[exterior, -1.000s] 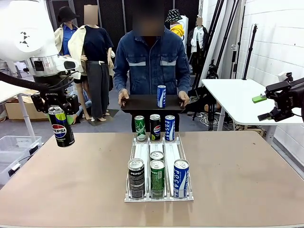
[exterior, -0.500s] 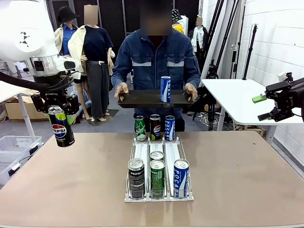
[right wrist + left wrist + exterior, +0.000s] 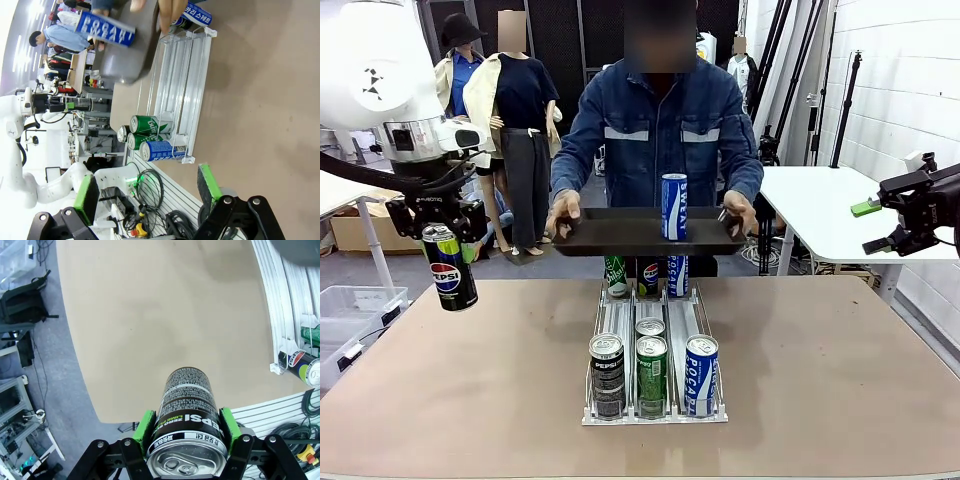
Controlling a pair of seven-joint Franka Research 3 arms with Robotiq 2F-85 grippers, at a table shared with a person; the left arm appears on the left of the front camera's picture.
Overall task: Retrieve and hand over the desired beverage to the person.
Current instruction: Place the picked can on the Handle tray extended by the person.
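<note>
One black Pepsi can [image 3: 448, 270] clamped in my left gripper [image 3: 442, 232], above table's [image 3: 820, 380] left edge. Right gripper [image 3: 145, 192] spread, empty. Person [image 3: 660, 130] offers dark tray [image 3: 610, 235] over far edge; I'd carry can upright, lower onto bare tray left of blue can [image 3: 674, 207].

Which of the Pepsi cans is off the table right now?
The black Pepsi can clamped in the left gripper, held in the air at the table's left edge. The other two black Pepsi cans stand in the rack's front and back rows.
</note>
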